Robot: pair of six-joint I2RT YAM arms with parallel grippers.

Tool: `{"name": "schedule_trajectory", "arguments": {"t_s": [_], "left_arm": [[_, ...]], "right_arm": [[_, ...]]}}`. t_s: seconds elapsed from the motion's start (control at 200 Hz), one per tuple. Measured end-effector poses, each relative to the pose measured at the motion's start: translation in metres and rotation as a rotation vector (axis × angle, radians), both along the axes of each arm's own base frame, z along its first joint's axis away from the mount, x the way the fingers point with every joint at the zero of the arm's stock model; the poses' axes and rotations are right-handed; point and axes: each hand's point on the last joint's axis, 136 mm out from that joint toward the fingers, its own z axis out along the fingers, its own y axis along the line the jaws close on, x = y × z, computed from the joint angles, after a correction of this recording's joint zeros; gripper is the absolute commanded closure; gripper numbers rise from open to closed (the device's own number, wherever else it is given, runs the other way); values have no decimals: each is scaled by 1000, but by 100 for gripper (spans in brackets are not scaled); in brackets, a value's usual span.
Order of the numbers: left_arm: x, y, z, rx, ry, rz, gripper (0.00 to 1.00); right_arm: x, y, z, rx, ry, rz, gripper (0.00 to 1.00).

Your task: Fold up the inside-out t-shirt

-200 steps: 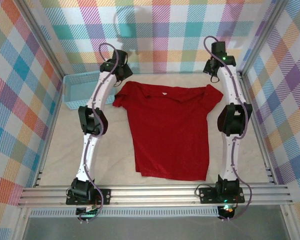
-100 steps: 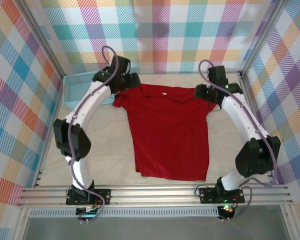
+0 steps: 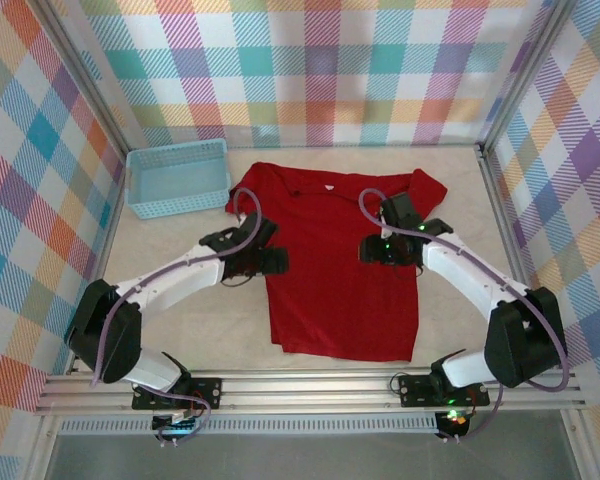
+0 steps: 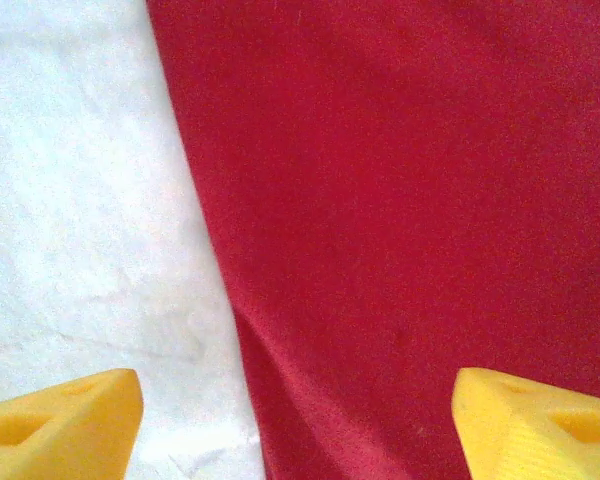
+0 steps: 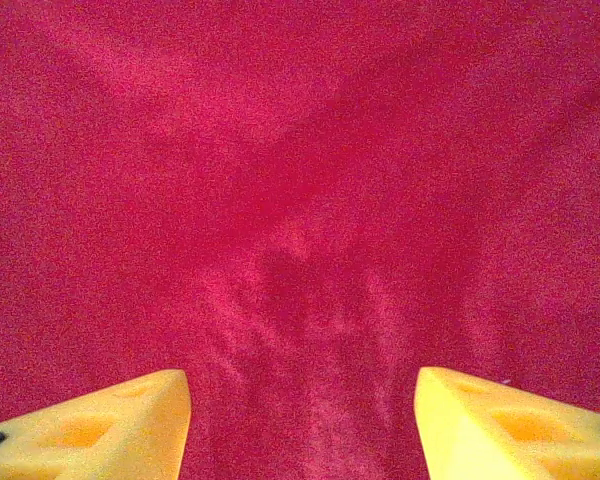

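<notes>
The red t-shirt (image 3: 335, 255) lies flat on the table, neck label (image 3: 327, 186) at the far side and hem toward the arms. My left gripper (image 3: 277, 262) hangs open over the shirt's left side edge; in the left wrist view its yellow fingers (image 4: 60, 420) straddle the line where the red cloth (image 4: 400, 200) meets the pale table (image 4: 70, 200). My right gripper (image 3: 366, 250) hangs open above the shirt's right half, and its yellow fingers (image 5: 100, 425) show just red cloth (image 5: 300, 180) between them. Neither holds anything.
A light-blue basket (image 3: 177, 177) stands at the back left on the pale table cover (image 3: 200, 330). Plaid walls enclose the table on three sides. A metal rail (image 3: 310, 388) runs along the near edge by the arm bases.
Both arms have swung from the far shoulders of the shirt back toward the near side and inward, now low over its middle. The shirt has not moved.
</notes>
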Motion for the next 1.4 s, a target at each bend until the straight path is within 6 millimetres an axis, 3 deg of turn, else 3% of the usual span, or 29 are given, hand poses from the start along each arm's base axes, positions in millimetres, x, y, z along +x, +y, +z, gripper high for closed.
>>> {"name": "schedule_trajectory", "arguments": {"t_s": [0.07,0.16,0.335,0.39,0.515,0.6,0.735,0.825,1.05,1.265,1.4], "left_arm": [[-12,3,-15,-12,21,3,26],[-18,1,-25,-38,26,14,33],[-25,-24,-22,-125,-17,-11,34],[-31,-44,-15,-163,-46,-56,34],[-38,-67,-11,-214,-68,-98,38],[-41,-74,-20,-225,-53,-101,40],[-50,-72,-55,-190,21,-91,41],[-55,-70,-70,-167,53,-88,42],[-55,-72,-72,-191,44,-64,42],[-59,-76,-74,-204,0,-64,42],[-65,-78,-73,-213,-24,-69,41]], "right_arm": [[1,0,-6,-6,9,-1,47],[18,7,-13,-9,19,3,50],[100,48,-15,22,-25,40,53],[126,61,-16,34,-39,57,54],[174,88,-15,68,-84,87,57],[196,101,-20,87,-90,107,60],[230,125,-34,128,-98,138,63],[243,133,-46,135,-87,147,64],[262,139,-76,120,-52,143,65],[284,128,-70,126,-90,108,66],[303,107,-71,135,-115,63,64]]}}
